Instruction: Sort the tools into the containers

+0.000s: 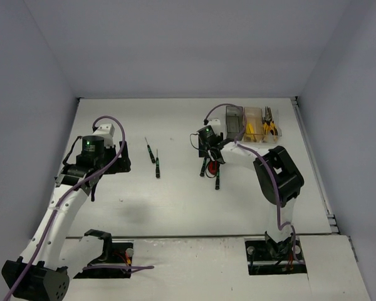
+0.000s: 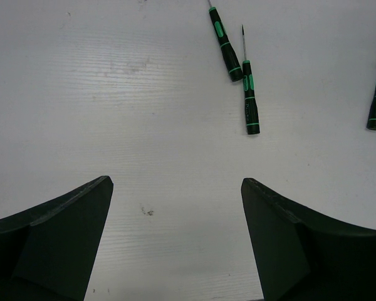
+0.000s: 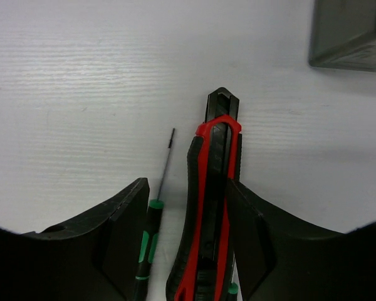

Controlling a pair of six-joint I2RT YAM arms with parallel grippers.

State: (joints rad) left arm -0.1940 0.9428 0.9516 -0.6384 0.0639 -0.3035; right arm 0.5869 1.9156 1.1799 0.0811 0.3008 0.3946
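Note:
My right gripper (image 1: 211,150) (image 3: 187,188) is open and low over the table, its jaws straddling a red-and-black utility knife (image 3: 213,207). The knife lies against the right finger (image 3: 263,244). A thin black-green screwdriver (image 3: 149,244) lies between the knife and the left finger. Another screwdriver (image 1: 217,179) lies just in front. My left gripper (image 1: 108,158) (image 2: 175,182) is open and empty above bare table. Two more screwdrivers (image 1: 151,152) (image 1: 157,167) lie to its right, and they also show in the left wrist view (image 2: 225,44) (image 2: 250,97).
Three bins stand in a row at the back right: smoky dark grey (image 1: 235,122) (image 3: 348,34), amber (image 1: 253,123) with something yellow inside, and clear (image 1: 271,122) holding yellow-and-black pliers. Grey walls close in the table on three sides.

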